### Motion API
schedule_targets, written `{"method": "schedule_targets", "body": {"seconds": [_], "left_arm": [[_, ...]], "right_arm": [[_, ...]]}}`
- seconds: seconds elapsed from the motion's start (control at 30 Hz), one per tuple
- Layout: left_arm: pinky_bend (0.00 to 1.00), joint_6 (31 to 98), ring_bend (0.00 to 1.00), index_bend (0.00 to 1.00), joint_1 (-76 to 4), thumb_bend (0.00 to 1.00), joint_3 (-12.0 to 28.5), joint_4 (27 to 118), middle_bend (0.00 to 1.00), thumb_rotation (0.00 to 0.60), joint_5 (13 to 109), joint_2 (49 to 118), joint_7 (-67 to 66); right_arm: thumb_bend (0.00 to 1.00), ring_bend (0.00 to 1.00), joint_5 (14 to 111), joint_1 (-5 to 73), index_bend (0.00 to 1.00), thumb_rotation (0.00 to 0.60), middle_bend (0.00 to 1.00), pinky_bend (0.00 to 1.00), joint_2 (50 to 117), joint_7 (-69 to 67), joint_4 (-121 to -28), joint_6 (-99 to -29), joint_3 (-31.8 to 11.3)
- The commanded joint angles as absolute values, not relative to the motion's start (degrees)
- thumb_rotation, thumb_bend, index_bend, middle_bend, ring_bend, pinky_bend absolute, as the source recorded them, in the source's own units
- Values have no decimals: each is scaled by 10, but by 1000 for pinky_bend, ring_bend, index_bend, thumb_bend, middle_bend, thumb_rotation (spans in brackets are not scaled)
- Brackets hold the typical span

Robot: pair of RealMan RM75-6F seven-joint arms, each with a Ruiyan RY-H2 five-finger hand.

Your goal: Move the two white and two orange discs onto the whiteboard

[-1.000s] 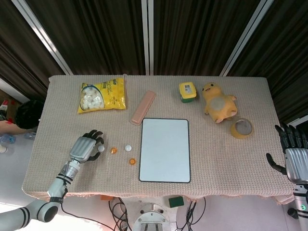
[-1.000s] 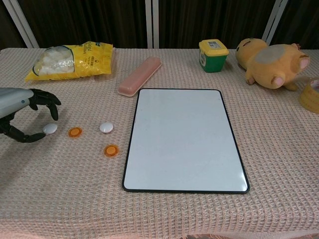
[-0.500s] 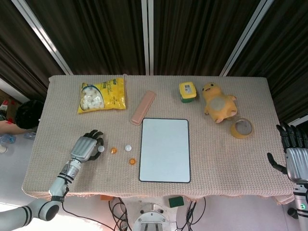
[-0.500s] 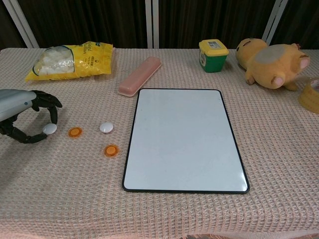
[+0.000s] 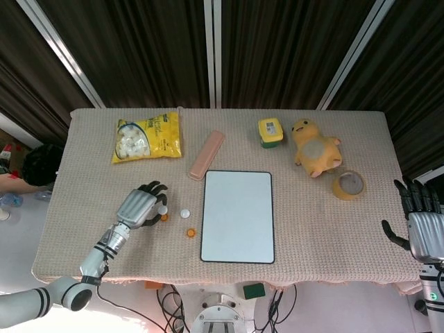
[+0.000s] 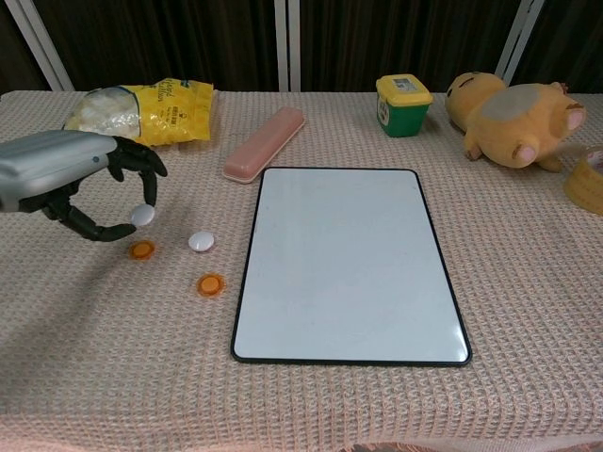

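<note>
White disc (image 6: 142, 215) is pinched in the left hand (image 6: 89, 184); the whiteboard (image 6: 349, 266) lies bare.

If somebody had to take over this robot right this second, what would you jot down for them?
Left hand: pinches one white disc, lifted off the cloth and left of the whiteboard.
Right hand: beyond the table's right edge, fingers apart, holding nothing.
Lying on the cloth, left of the whiteboard: the other white disc, one orange disc and a second orange disc.
Done: nothing is on the whiteboard yet.
Left: set the held disc on the whiteboard, then fetch the other three, one by one.
</note>
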State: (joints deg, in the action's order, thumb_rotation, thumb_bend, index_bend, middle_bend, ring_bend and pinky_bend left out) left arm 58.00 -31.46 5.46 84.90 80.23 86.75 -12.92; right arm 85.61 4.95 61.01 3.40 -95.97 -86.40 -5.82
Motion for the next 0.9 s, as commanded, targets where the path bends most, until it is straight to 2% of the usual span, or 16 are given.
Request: {"method": "schedule_targets", "body": {"seconds": [0.03,0.13,0.37,0.63,0.9], "left_arm": [[320,497,143,514,-386,298,94,886,217,600,781,878,-141],[322,459,146,516,-436,299,119,862,223,600,769,922,-138],[319,446,177,550,-498,299,152,766,273,600,763,1013,-103],[304,413,177,555,-550,300,155,739,273,600,725,1035,-177],[302,409,177,526,-570,300,155,731,273,600,664,1047,-223]], "right_arm": [[304,0,848,53,0,595,0,0,613,34,-958,-856,-59],[304,0,840,54,0,595,0,0,613,32,-957,-852,-62],[304,0,835,51,0,597,0,0,605,29,-958,-856,-65],[304,0,829,50,0,597,0,0,605,19,-951,-852,-64],[304,0,826,53,0,596,0,0,609,14,-945,-846,-65]]}}
